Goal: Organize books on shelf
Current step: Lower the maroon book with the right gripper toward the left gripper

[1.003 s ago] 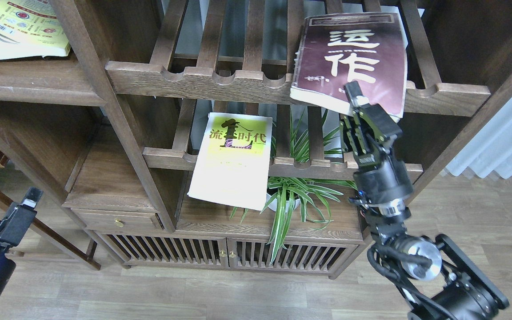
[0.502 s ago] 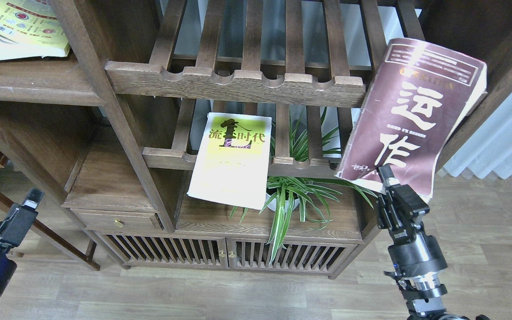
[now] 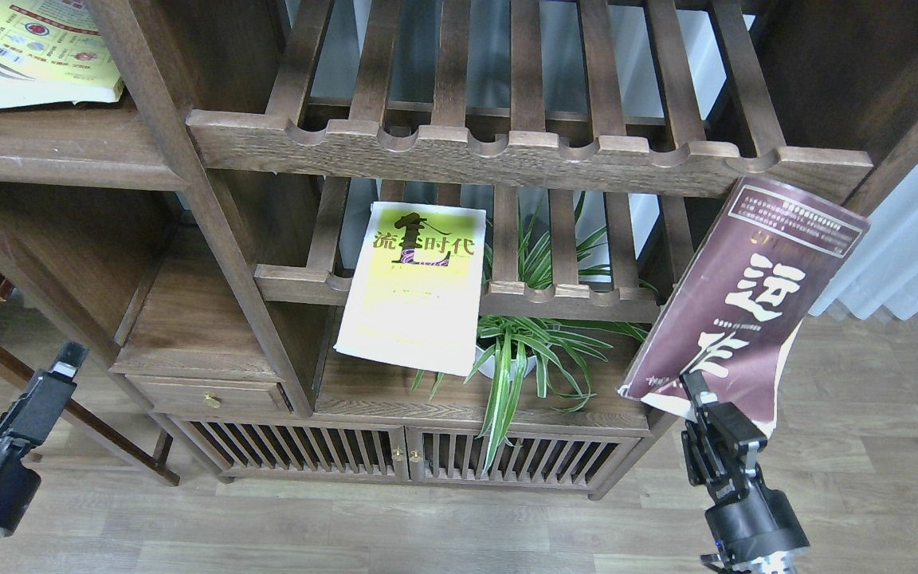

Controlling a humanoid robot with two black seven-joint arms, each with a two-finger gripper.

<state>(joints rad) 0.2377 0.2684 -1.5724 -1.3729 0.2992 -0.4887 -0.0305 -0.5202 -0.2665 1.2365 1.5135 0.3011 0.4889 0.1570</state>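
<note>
My right gripper [image 3: 704, 401] is shut on the bottom edge of the thick maroon book [image 3: 750, 299] with big white characters and holds it upright, tilted right, in front of the right end of the bookcase. The thin yellow-green-and-white book [image 3: 417, 287] lies on the lower slatted rack and hangs over its front rail. A smaller book with a yellow back [image 3: 38, 49] lies flat on the solid plank shelf [image 3: 52, 151] at top left. My left gripper [image 3: 60, 371] hangs low at the left, away from the books; its fingers cannot be told apart.
Two slatted racks with scalloped rails, the upper rack [image 3: 523, 151] and the lower rack [image 3: 507, 291], fill the middle. A spider plant [image 3: 519, 355] in a white pot stands under the lower rack. A drawer [image 3: 208, 395] and slatted cabinet doors [image 3: 395, 454] sit below. White curtain [image 3: 905, 239] at right.
My right gripper has pulled the maroon book off the upper slatted rack and carried it down and to the right. The left arm has barely shifted.
</note>
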